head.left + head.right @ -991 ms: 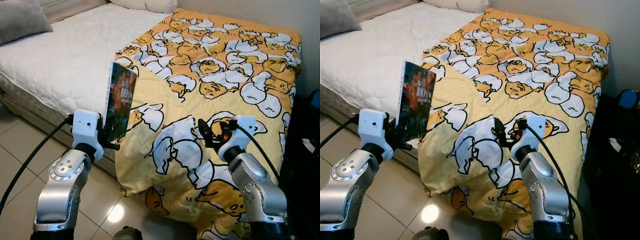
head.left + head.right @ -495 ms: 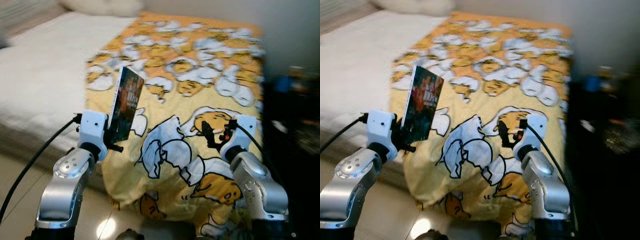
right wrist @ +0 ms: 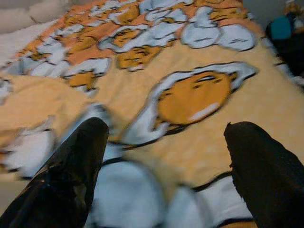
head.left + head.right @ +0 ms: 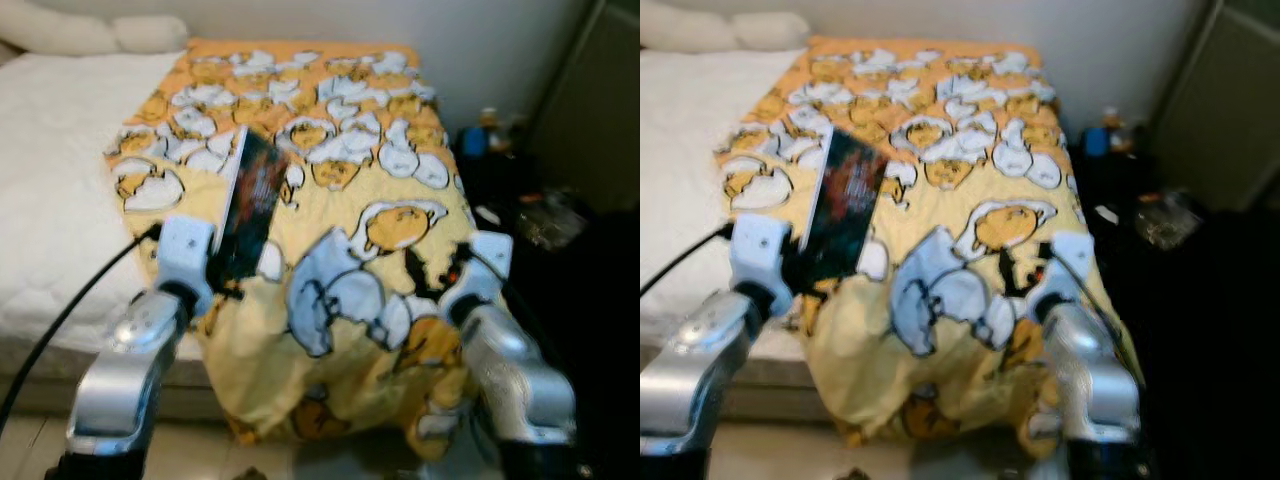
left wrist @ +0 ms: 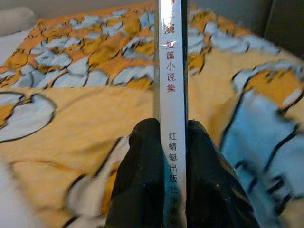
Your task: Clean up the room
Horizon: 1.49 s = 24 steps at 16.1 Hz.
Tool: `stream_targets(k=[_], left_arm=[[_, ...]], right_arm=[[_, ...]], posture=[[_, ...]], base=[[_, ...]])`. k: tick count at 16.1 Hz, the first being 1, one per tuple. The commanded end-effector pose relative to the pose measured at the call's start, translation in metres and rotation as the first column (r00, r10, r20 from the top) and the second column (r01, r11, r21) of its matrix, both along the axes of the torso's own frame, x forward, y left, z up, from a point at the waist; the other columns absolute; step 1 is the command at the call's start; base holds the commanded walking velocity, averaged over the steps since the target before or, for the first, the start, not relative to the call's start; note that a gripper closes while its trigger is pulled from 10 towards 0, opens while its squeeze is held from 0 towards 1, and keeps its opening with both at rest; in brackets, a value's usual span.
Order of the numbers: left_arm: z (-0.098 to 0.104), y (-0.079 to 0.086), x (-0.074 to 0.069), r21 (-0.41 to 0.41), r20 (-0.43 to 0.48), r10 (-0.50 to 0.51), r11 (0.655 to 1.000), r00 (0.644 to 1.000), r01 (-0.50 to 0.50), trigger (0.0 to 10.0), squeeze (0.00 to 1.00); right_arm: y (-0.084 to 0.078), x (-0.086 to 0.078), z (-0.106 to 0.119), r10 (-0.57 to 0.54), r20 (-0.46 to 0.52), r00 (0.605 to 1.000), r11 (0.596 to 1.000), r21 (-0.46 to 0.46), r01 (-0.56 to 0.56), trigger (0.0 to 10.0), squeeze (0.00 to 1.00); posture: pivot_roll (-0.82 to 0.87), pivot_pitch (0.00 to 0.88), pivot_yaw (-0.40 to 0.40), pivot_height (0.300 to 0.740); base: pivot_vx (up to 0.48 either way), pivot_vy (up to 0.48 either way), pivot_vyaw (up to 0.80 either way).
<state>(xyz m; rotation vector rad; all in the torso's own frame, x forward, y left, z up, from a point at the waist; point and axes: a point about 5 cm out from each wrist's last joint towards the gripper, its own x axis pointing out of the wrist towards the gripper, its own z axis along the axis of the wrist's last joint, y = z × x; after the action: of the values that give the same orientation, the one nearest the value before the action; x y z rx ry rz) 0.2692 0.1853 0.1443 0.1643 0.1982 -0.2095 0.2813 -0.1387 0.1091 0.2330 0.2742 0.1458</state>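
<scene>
1. One book (image 4: 252,205) is in view, gripped by the left gripper (image 5: 166,142). Its two black fingers (image 5: 142,156) are clamped on either side of the spine near the book's lower end, one finger against each cover.
2. The book stands nearly upright above the left gripper, long axis rising from the fingers, top leaning slightly away from the robot and to its right. The white spine with printed characters faces back towards the wrist, and the dark cover faces the robot's right.
3. One right gripper (image 3: 166,142) is held out level with the left one, well apart from the book. Its two fingers are spread wide with nothing between them.
4. One yellow blanket (image 4: 340,150) with a white-and-orange cartoon egg pattern lies just beyond and below both grippers, draping over the near edge of one bed.
5. The bare white mattress (image 4: 50,180) lies to the left of the left gripper; two pale pillows (image 4: 90,35) sit at its far end.
6. Dark furniture (image 4: 560,230) with small blurred items stands to the right of the right gripper.
</scene>
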Motion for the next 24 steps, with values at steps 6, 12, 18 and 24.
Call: stream_targets(k=[6,12,18,24], left_arm=[[0.0094,-0.0034,0.002,0.0,0.038,-0.023,1.0,0.999,0.023,10.0,0.0],[0.0094,-0.0021,0.0041,0.001,0.029,-0.024,1.0,0.999,0.024,10.0,0.0],[0.0093,0.0003,0.0054,0.001,0.014,-0.019,1.0,1.0,0.019,10.0,0.0],[0.0093,-0.002,0.0062,0.013,0.014,-0.035,0.999,0.999,0.035,10.0,0.0]], right_arm=[[-0.0023,0.0039,0.0071,-0.01,0.06,0.998,0.995,-0.101,0.016,10.0,0.0],[0.0,0.0069,0.0089,-0.003,0.064,0.998,0.996,-0.089,0.009,10.0,0.0],[0.001,0.0067,0.0047,-0.018,0.043,0.999,0.997,-0.069,0.021,10.0,0.0],[0.0006,0.0073,0.0046,-0.015,0.047,0.999,0.997,-0.078,0.019,10.0,0.0]], posture=[[-0.03,0.0,0.049,0.74],[-0.03,0.0,0.047,0.74],[-0.02,0.0,0.041,0.74],[-0.02,0.0,0.04,0.74]], base=[[0.0,0.463,0.0],[0.0,0.463,0.0],[0.0,0.456,-0.11],[0.0,0.456,-0.5]])
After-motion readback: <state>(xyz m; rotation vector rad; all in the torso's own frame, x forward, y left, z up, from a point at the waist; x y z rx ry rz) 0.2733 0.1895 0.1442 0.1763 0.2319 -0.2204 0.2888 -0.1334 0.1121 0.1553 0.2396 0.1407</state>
